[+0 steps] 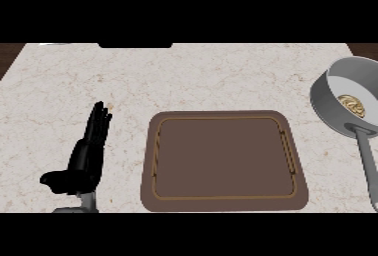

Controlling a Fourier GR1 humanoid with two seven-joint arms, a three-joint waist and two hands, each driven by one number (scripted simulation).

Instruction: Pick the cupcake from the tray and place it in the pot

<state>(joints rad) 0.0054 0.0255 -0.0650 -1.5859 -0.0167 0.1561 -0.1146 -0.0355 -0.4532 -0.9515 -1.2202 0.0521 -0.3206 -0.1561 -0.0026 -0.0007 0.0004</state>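
Well to the right of my left hand's (83, 159) straight, empty fingers (97, 120), the cupcake (352, 104) sits inside the pot (330, 111); the tray (223, 160) holds nothing. Placement appears complete; I keep clear.

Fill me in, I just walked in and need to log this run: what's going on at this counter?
Nothing is being handled right now. The cupcake already sits inside the pot at the right edge of the counter, its handle pointing toward the robot. The brown tray in the middle holds nothing. The left hand rests open at the left, fingers straight, touching no object. The right hand is out of view.
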